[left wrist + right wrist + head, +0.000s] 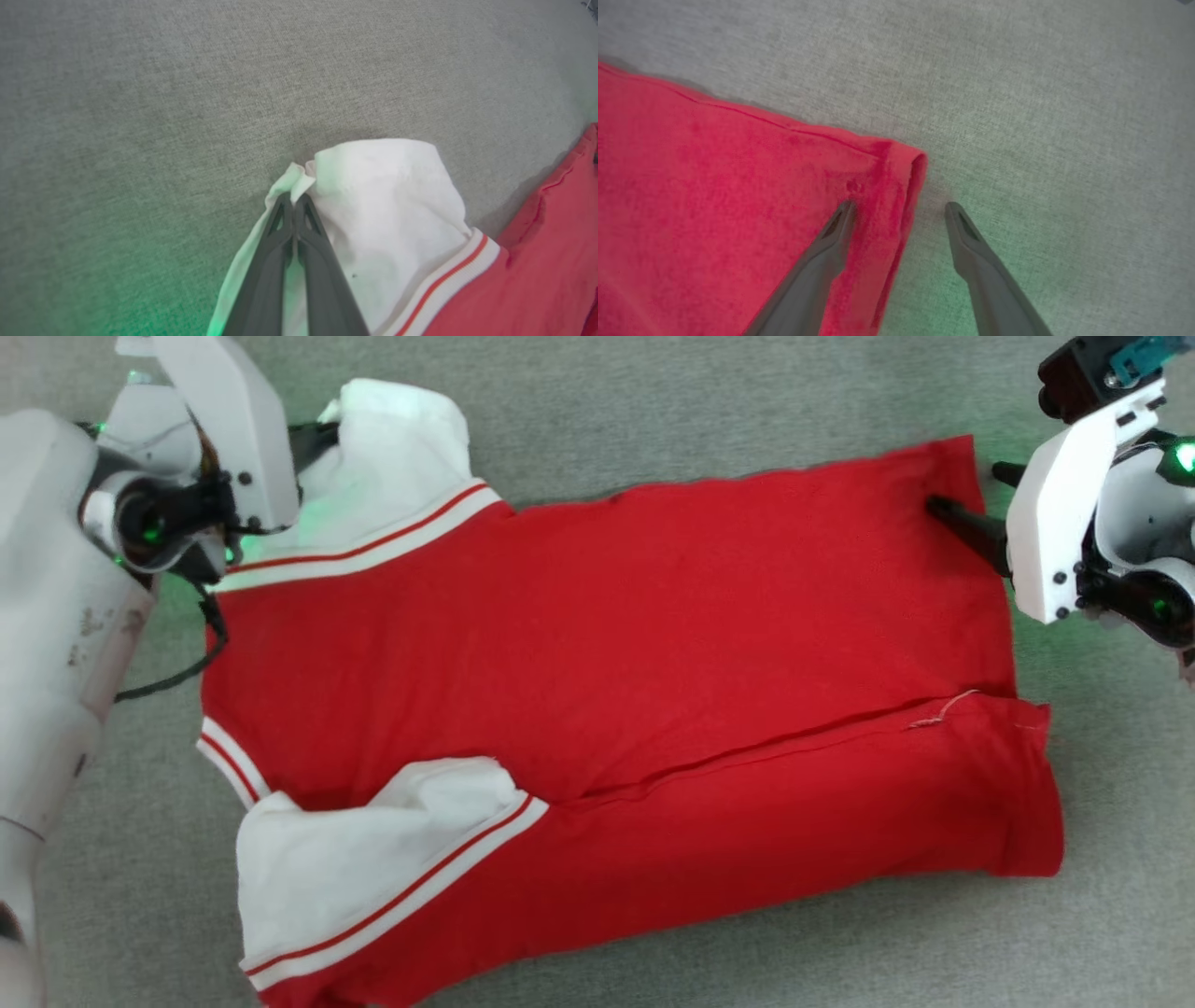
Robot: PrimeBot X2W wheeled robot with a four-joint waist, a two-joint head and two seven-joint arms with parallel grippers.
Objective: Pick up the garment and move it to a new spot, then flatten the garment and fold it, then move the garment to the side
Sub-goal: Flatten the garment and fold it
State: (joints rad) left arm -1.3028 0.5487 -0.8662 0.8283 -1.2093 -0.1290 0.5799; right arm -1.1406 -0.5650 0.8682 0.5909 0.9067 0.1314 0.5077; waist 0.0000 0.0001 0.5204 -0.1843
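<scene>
The garment, a red shirt with white sleeves and red-and-white striped trim, lies spread on the grey surface, its near long side folded over the body. At the far left, my left gripper is shut on the edge of the far white sleeve, which bunches up at the fingertips. My right gripper stands open at the far right hem corner: one finger rests on the red cloth, the other on the bare surface beside it. In the head view the right gripper straddles that same corner.
Grey fabric-like surface surrounds the shirt on all sides. My left forearm fills the left edge of the head view, with a black cable hanging beside it. The near white sleeve lies folded onto the red body.
</scene>
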